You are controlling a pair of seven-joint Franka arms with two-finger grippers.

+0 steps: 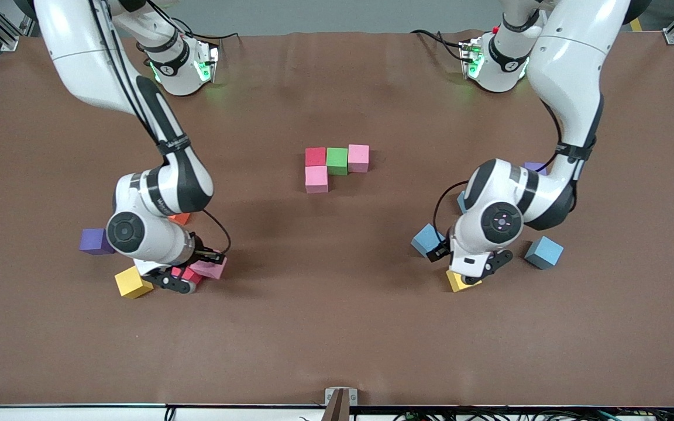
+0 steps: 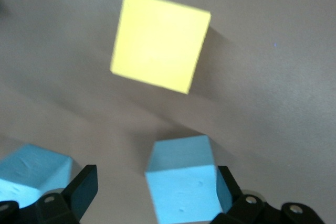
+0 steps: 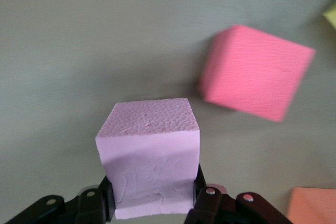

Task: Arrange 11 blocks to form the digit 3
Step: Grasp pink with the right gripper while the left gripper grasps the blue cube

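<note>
Item: pink cube (image 3: 149, 150), one of the 11 blocks. It sits squarely between the fingers of my right hand (image 3: 152, 198), which is clenched on it, low over the bench (image 1: 337, 321) at the right arm's end.

Destination: digit 3 (image 1: 316, 169), begun only. Four cubes touch at mid-bench: red, green and pink in a row, and a second pink under the red. Seven places are not yet filled.

Governing relation: from my right hand the figure lies toward the middle of the bench, and farther from the front camera than the loose cubes around that hand. I judge the carry runs diagonally inward.

Adjacent to the right hand: a red cube (image 3: 254, 72) just beside the pink one, and an orange cube (image 3: 315, 205) near.

Left hand (image 2: 156, 182): released, fingers spread above a light blue cube (image 2: 181, 179) that rests on the bench. A yellow cube (image 2: 160, 48) lies just ahead.

Both hands look about equally far from the figure.
</note>
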